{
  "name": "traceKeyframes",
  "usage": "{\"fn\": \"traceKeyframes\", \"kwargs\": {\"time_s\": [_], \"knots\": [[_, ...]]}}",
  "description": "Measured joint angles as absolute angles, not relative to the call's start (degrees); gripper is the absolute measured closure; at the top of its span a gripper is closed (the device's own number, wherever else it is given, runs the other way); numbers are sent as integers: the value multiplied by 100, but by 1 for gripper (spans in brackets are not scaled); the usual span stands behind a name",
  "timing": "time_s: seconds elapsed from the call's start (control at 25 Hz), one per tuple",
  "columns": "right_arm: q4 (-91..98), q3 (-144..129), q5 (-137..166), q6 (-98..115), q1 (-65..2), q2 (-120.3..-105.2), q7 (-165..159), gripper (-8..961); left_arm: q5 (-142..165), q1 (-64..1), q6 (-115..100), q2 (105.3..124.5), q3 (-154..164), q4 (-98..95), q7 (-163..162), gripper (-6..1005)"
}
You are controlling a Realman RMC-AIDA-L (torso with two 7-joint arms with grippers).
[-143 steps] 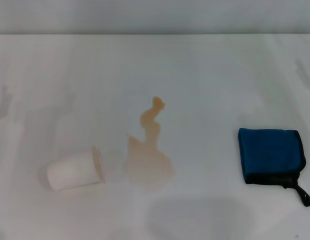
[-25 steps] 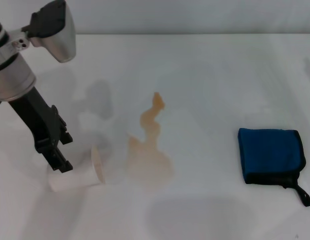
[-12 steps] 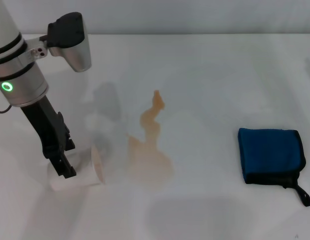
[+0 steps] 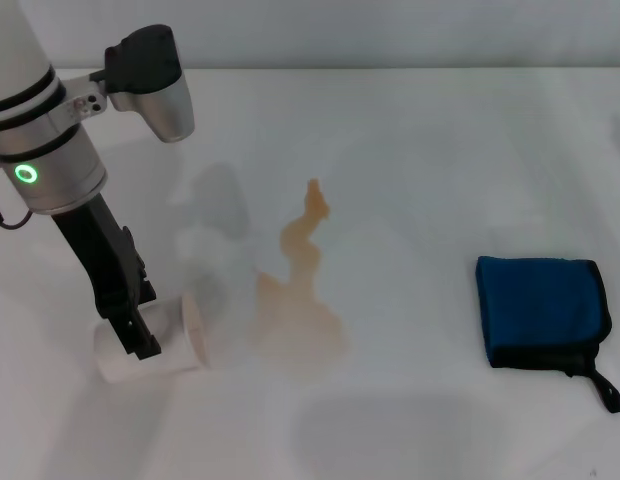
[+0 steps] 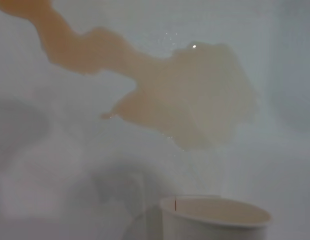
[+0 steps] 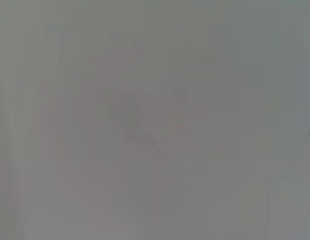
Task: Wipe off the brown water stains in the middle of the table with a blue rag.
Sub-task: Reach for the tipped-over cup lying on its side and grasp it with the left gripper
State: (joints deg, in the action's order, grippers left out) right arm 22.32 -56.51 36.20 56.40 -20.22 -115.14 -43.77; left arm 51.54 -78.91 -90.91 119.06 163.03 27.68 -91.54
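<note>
The head camera looks forward and down over the plain white worktop (image 4: 410,130). The left wrist camera sits low and close, sharing with it the pale brown liquid stain (image 4: 295,305) (image 5: 195,107) and the white paper cup (image 4: 160,345) (image 5: 215,217). The right wrist camera faces featureless grey.

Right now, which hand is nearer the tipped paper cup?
Left. The left hand is down at the paper cup, over its closed end. The right hand is not in view; the blue rag lies untouched.
</note>
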Motion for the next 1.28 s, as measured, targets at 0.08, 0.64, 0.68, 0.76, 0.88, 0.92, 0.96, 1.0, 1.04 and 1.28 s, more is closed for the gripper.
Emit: {"fn": "traceKeyframes", "kwargs": {"time_s": [0.08, 0.64, 0.68, 0.76, 0.88, 0.92, 0.96, 1.0, 1.04, 1.28], "knots": [[2241, -5651, 3620, 5644, -2021, -11514, -4377, 259, 5166, -7892, -9086, 11905, 16304, 2768, -9183, 175], [2238, -5603, 3621, 5644, -2008, -11514, -4377, 260, 5518, -7894, -8682, 11926, 16303, 2318, -9442, 150], [2235, -5583, 3621, 5644, -2003, -11514, -4377, 260, 5519, -7896, -8662, 11929, 16303, 2294, -9453, 149], [2233, -5576, 3621, 5647, -1996, -11513, -4377, 260, 5528, -7896, -8615, 11929, 16303, 2226, -9481, 149], [2232, -5574, 3621, 5638, -2000, -11514, -4377, 260, 5637, -7876, -8454, 11931, 16303, 2118, -9568, 153], [2232, -5574, 3621, 5635, -2003, -11514, -4377, 260, 5679, -7869, -8414, 11932, 16303, 2057, -9603, 154], [2232, -5572, 3621, 5633, -2006, -11514, -4377, 260, 5721, -7862, -8375, 11932, 16303, 1983, -9643, 155], [2232, -5572, 3621, 5633, -2009, -11513, -4377, 260, 5756, -7855, -8346, 11933, 16303, 1916, -9669, 156], [2232, -5572, 3621, 5632, -2010, -11514, -4377, 260, 5787, -7849, -8320, 11933, 16303, 1870, -9690, 158], [2232, -5535, 3621, 5628, -2013, -11514, -4377, 260, 5864, -7828, -8213, 11936, 16303, 1738, -9754, 165]]}}
